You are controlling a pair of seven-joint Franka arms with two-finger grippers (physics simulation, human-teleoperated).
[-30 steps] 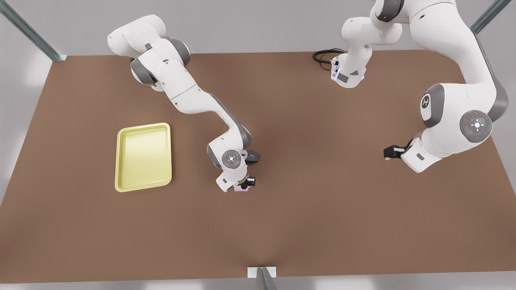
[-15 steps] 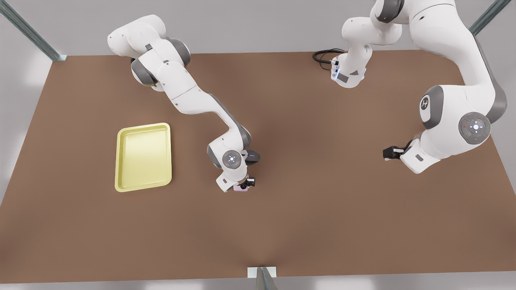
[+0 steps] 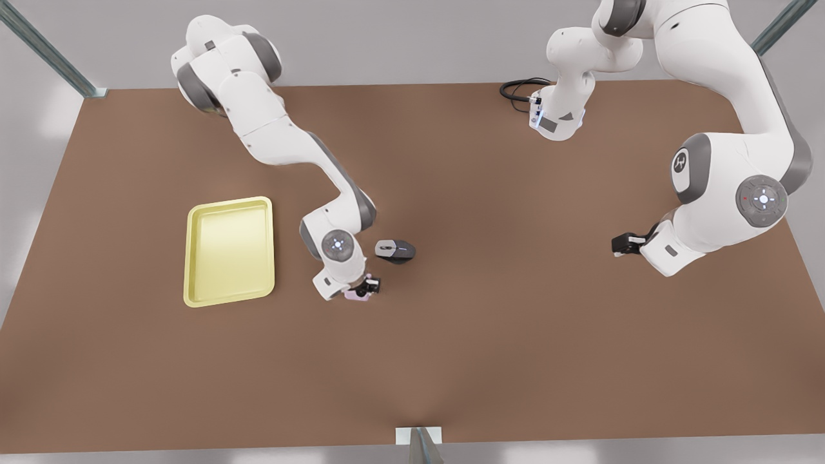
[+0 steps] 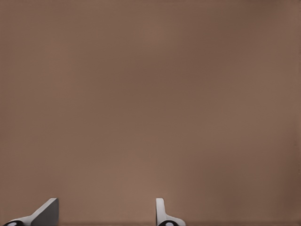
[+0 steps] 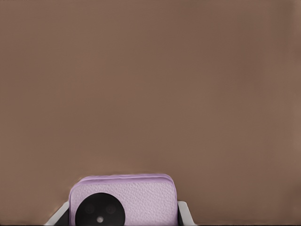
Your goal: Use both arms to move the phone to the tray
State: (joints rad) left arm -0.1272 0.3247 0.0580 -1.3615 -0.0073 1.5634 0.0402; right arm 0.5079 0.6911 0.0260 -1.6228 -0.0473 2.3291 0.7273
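We've got the right gripper (image 3: 365,288) clamped on the phone (image 3: 356,294), its fingers (image 5: 184,212) pressed against both edges of the pink case, which hangs off the table (image 3: 515,348) between the mouse (image 3: 394,251) just behind the hand and the tray (image 3: 230,251) off to its side. Our worry is that thin edge pinch: a quick swing toward the tray could let the phone twist or slip out, or drop it on the rim. The left gripper (image 3: 620,244) waits well away, fingers (image 4: 162,213) spread and empty.
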